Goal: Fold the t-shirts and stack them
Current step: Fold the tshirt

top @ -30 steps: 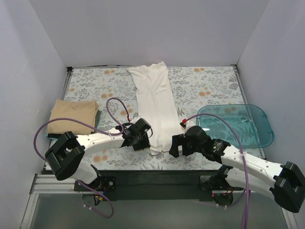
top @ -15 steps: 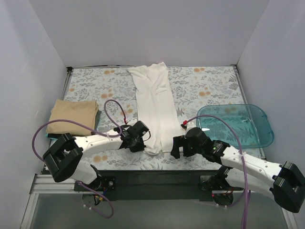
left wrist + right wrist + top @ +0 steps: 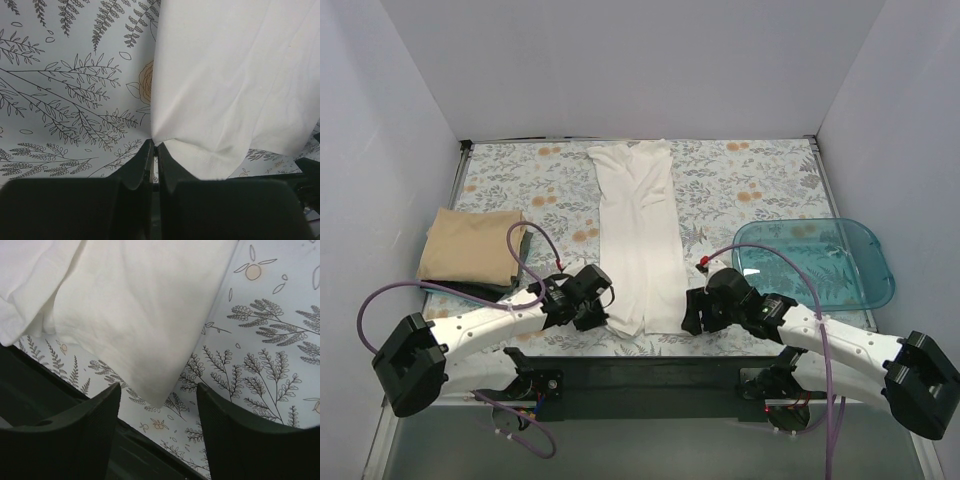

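Note:
The white t-shirt (image 3: 640, 235) lies as a long narrow strip down the middle of the table, from the back edge to near the front edge. My left gripper (image 3: 599, 309) is shut on its near left corner (image 3: 165, 145). My right gripper (image 3: 692, 310) is open just beside the shirt's near right corner (image 3: 157, 395), which lies between the fingers without touching them. The tan-beige t-shirt (image 3: 470, 245) lies folded at the left side of the table.
A translucent blue plastic tub (image 3: 815, 262) sits at the right. The table has a floral cloth (image 3: 750, 190). A black rail (image 3: 650, 370) runs along the near edge. White walls enclose the back and both sides.
My left gripper has pulled the white shirt's near left corner toward the front and left, and the strip now lies straighter. My right gripper has barely moved.

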Tool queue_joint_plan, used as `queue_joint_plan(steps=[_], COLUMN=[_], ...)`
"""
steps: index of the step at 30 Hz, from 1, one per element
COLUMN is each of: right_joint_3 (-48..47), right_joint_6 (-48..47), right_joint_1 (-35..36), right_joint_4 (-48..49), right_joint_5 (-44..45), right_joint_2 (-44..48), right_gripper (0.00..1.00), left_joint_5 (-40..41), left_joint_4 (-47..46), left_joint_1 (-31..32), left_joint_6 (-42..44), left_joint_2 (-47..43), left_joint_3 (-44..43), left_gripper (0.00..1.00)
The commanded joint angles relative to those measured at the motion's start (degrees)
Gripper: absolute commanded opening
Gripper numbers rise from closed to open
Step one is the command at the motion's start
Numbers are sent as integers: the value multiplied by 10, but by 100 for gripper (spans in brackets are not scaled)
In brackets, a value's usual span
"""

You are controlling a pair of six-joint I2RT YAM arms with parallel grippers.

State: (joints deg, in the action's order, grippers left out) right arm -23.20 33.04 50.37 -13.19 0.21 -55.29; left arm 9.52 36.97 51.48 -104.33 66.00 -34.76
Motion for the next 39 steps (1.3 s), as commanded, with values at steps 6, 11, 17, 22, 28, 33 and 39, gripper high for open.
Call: queue_joint_plan(steps=[6,11,17,22,28,33,39], right_joint_3=[45,56,56,62,22,-41,-132], right_joint_6=[30,45,53,61,35,-9,-59], right_joint_1=[5,17,26,39,39,36,-10], right_joint_4=[53,61,61,61,56,44,32], right_joint_5=[-87,-93,-87,-87,-63,-11,-5], right_joint_2=[-24,-15,-18,-16,-4,-13,-77], right_gripper=[62,59,37,22,1,1,1], left_joint_5=[-8,-12,-16,-19,-17,31,127], left_joint_4=[3,-8,-18,-21,-30,-10,34], left_joint_1=[3,4,4,4,4,3,-31], left_joint_6=[-30,-41,-44,-47,-41,-39,-7], left_joint_2=[-35,-62,-79,-89,-101,-83,9], left_joint_3=[28,47,59,64,52,-11,-139], left_gripper=[0,0,0,0,0,0,0])
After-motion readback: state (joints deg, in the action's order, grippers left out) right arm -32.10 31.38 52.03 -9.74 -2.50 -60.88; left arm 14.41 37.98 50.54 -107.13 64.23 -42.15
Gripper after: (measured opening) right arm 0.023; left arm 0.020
